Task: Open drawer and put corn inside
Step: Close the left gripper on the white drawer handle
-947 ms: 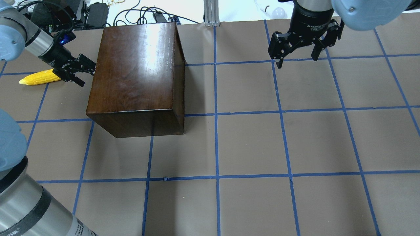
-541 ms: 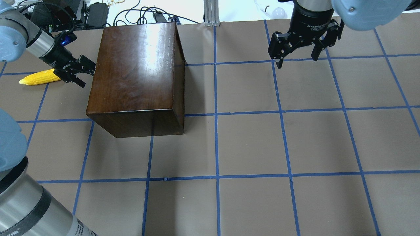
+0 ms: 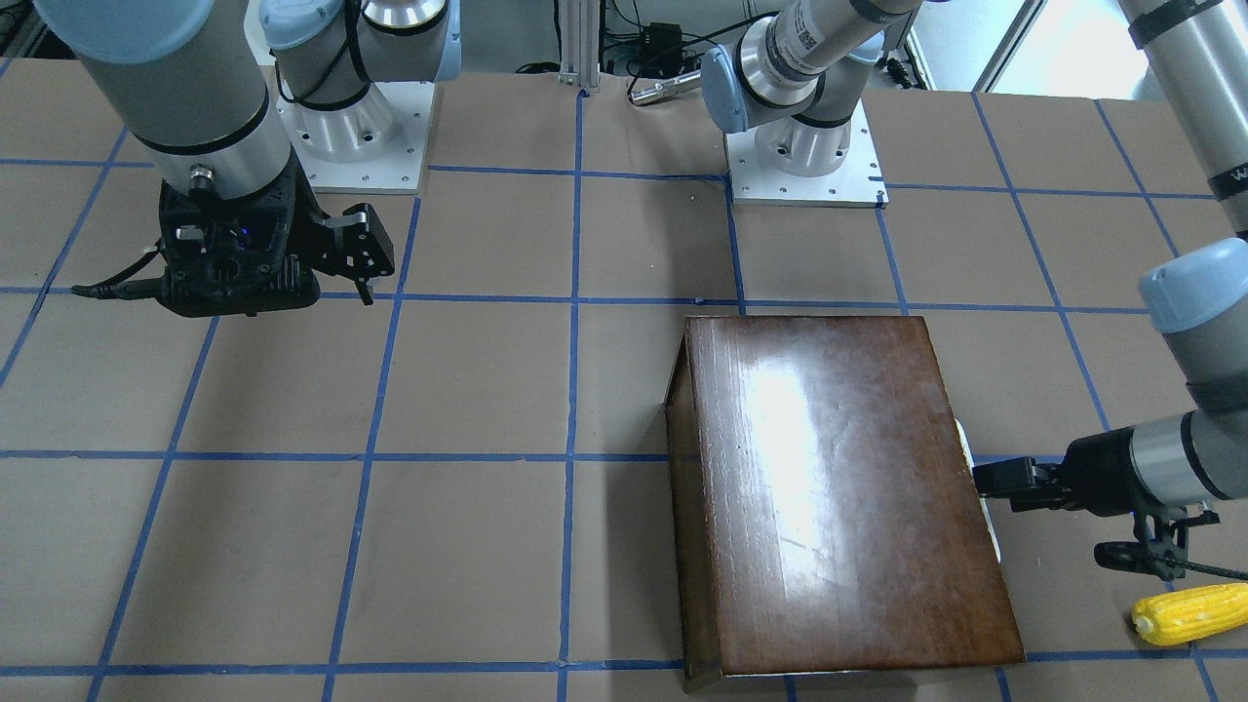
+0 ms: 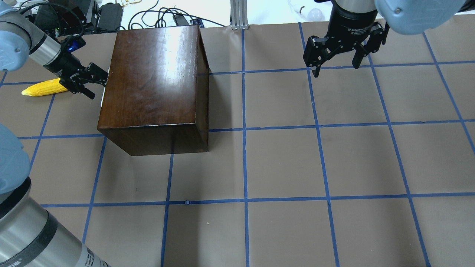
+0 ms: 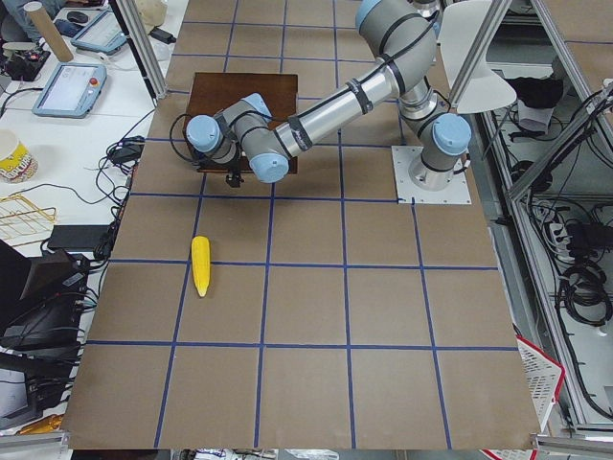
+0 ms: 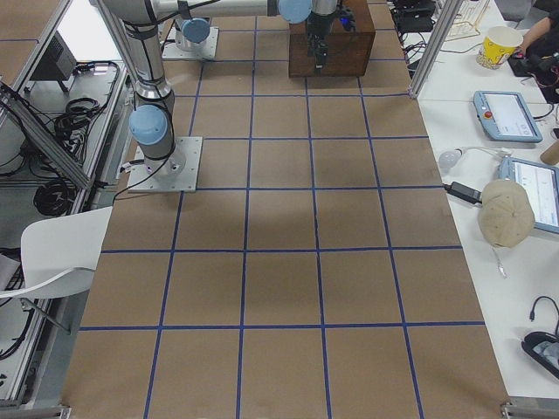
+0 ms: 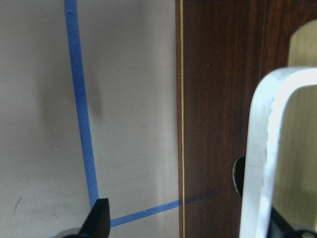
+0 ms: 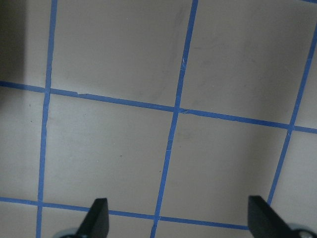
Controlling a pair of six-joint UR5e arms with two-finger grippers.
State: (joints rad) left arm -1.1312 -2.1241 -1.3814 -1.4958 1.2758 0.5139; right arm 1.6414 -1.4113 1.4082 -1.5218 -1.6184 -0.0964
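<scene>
The glossy dark-brown box (image 4: 152, 81) stands at the table's far left, also seen in the front view (image 3: 838, 487). Its drawer shows as a pale sliver (image 4: 104, 89) at the box's left face. In the left wrist view I see its dark front panel (image 7: 218, 124) and a white loop handle (image 7: 265, 148). My left gripper (image 4: 99, 85) is open against that face, one finger behind the handle. The yellow corn (image 4: 42, 87) lies on the table just behind the left gripper, also seen in the front view (image 3: 1189, 614). My right gripper (image 4: 336, 68) is open and empty at the far right.
The table is brown paper with a blue tape grid (image 4: 245, 129). Cables and power bricks (image 4: 107, 15) lie beyond the far edge behind the box. An aluminium post (image 4: 239, 15) stands at the far edge. The robot bases (image 3: 799, 156) sit at the near side.
My left gripper has stayed in place at the box, and a pale sliver of the drawer now shows at the box's left edge. The right arm has not moved.
</scene>
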